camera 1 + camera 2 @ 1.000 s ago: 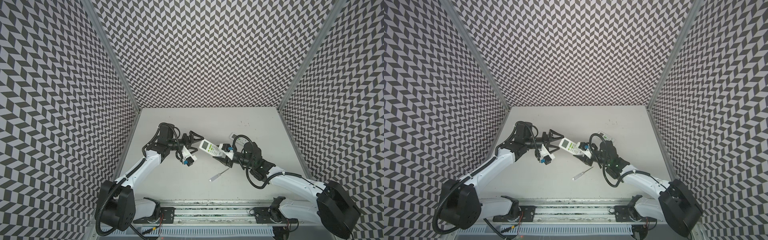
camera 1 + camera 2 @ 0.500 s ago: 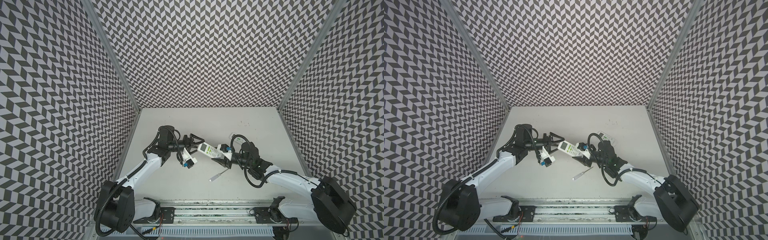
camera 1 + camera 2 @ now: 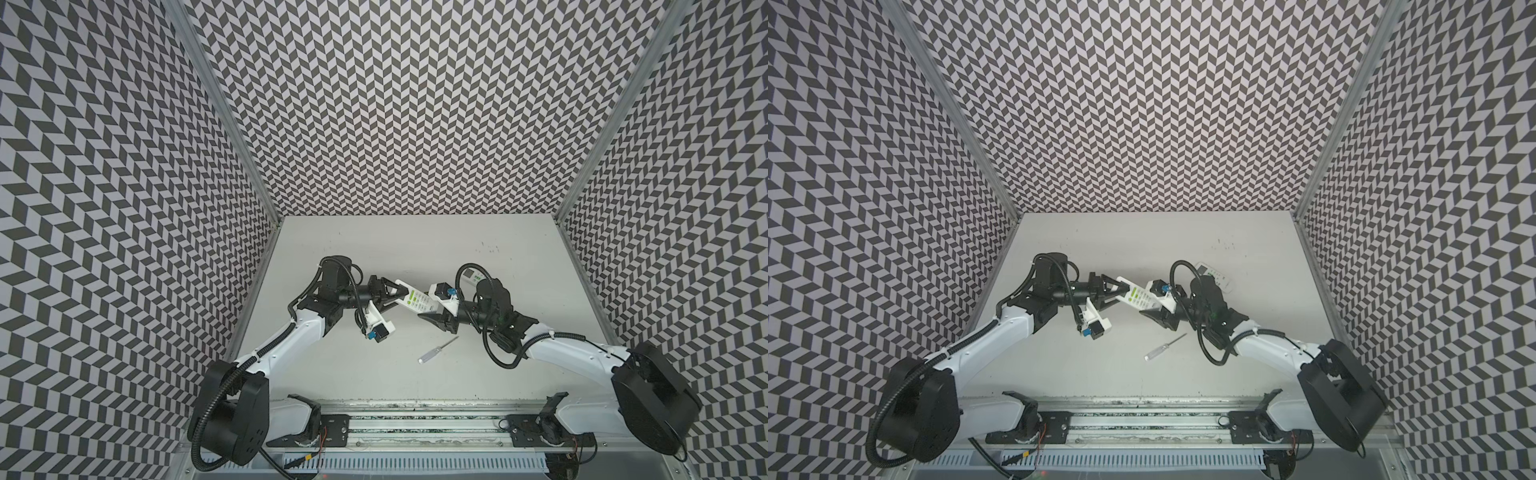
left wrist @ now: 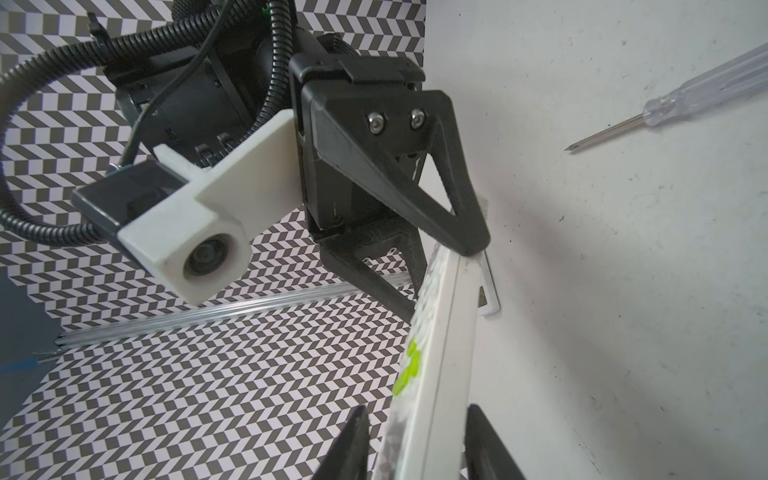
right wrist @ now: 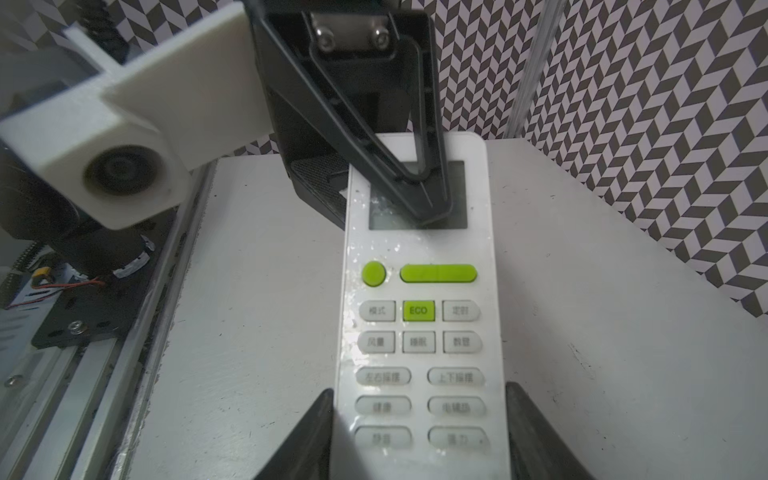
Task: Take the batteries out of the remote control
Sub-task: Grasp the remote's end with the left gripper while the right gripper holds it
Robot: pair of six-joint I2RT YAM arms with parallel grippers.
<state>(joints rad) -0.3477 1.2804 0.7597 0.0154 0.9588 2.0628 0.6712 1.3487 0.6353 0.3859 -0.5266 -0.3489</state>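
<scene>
Left gripper (image 4: 415, 417): jaws drawn in to a narrow gap around the screen end of the remote control (image 5: 419, 291), across its thickness. In the right wrist view one finger (image 5: 430, 212) lies on the grey screen. The left wrist view shows a sliver of space at one tip. I cannot tell whether it is pinching yet.

Right gripper (image 5: 419, 390): about half open, clamped across the width of the remote's button end. As I read it, this one carries the load.

Remote: off the table (image 3: 415, 249), spanning the two arms near mid-table, button face up and tilted in both top views. The back is not visible, so I see neither the cover nor the batteries. I judge the cells are still inside.

Further out: a clear-handled screwdriver (image 3: 438, 350) lies on the table toward the front, near the right arm. A second remote (image 3: 473, 275) lies flat behind that arm, partly hidden by cable.

Step in hand (my reading): a two-handed regrasp, early in the task.

Next: the left pinch must be firm before the right lets go. Then the back must be turned up to reach the cover. A hold across smooth, thin plastic may slip, so go slowly.
</scene>
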